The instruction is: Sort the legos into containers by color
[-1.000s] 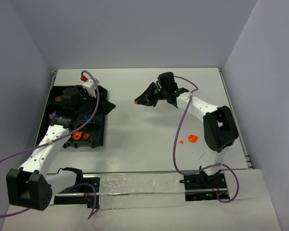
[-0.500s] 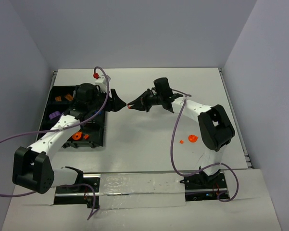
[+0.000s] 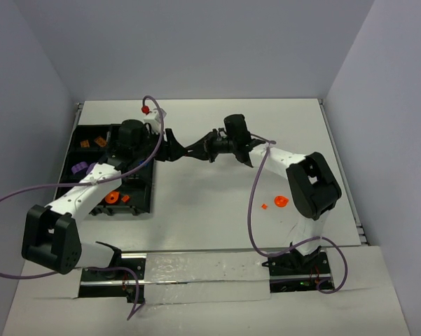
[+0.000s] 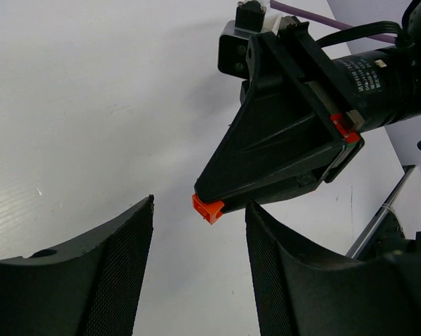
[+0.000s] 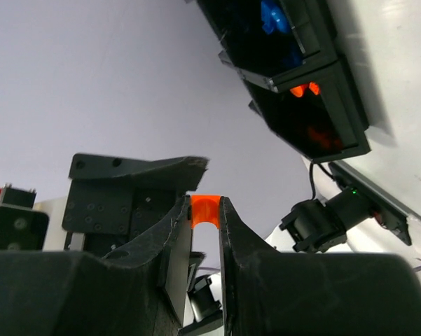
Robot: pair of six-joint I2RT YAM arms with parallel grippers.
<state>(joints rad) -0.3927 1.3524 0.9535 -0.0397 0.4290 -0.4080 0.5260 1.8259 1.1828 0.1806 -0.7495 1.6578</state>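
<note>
My right gripper [image 3: 190,150] is shut on a small orange lego [image 5: 204,211], held at its fingertips above the table. The lego also shows in the left wrist view [image 4: 207,208]. My left gripper [image 3: 176,150] is open, its fingers [image 4: 119,266] to either side just in front of the lego, not touching it. The two grippers meet tip to tip right of the black container tray [image 3: 80,137]. The tray holds orange [image 3: 112,197], purple [image 3: 77,168] and blue legos. Two orange legos [image 3: 280,201] lie on the table at the right.
The tray's compartments show in the right wrist view [image 5: 315,105] with orange and blue pieces. A purple cable loops over each arm. White table surface lies between the tray and the right arm's base.
My left arm has swung out from over the tray to the right. My right gripper has moved left with the orange lego. The two grippers now meet.
</note>
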